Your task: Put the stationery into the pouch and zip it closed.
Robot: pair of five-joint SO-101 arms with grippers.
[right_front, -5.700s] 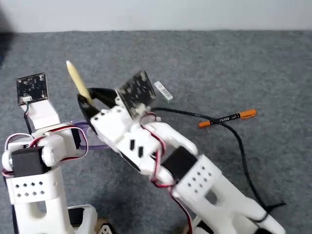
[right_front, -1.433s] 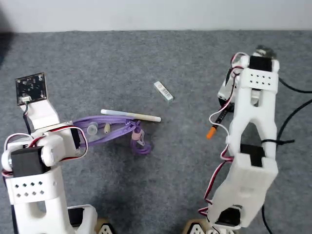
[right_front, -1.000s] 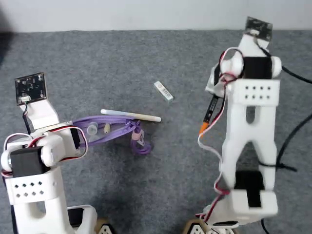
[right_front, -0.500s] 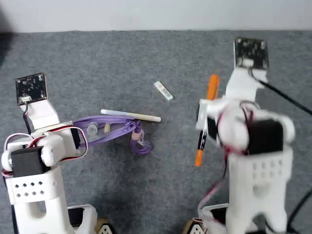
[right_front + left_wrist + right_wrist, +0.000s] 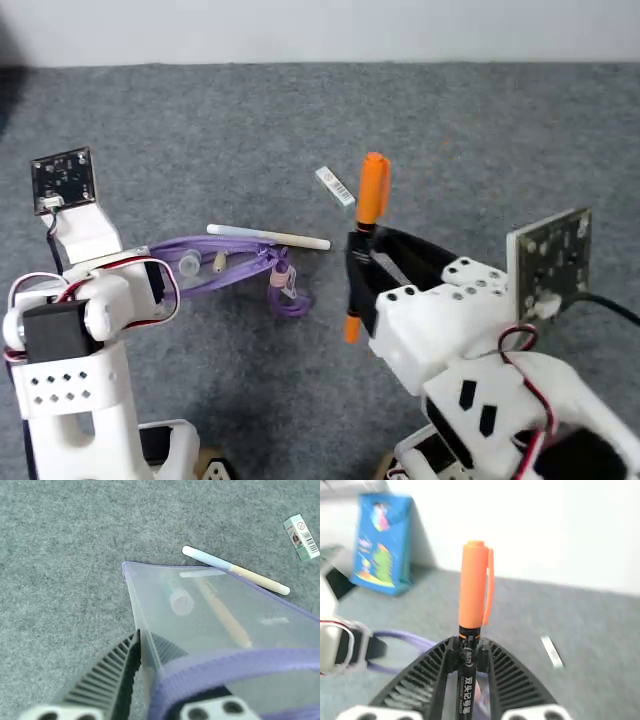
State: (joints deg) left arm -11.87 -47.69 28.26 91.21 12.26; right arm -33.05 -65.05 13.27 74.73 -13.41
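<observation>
**While the left arm pins the pouch, the right holds a marker aloft**

Where it bends in from the right side of the table (image 5: 200, 120), the right arm tips upward. The ribbed black fingers of the right end effector (image 5: 364, 250) are clamped on a marker (image 5: 371, 195). It has a slim black barrel with orange at both ends, and it stands nearly upright above the grey, felt-like surface.

The left arm crouches low at the left. The left end effector (image 5: 147, 655) is closed on the edge of the pouch (image 5: 235, 268), a translucent sleeve trimmed in purple with its mouth gaping. A cream pen (image 5: 222, 612) lies inside.

Just beside the pouch rests a slender blue-and-cream pen (image 5: 268, 236). A small white block (image 5: 335, 187) lies farther off.
</observation>
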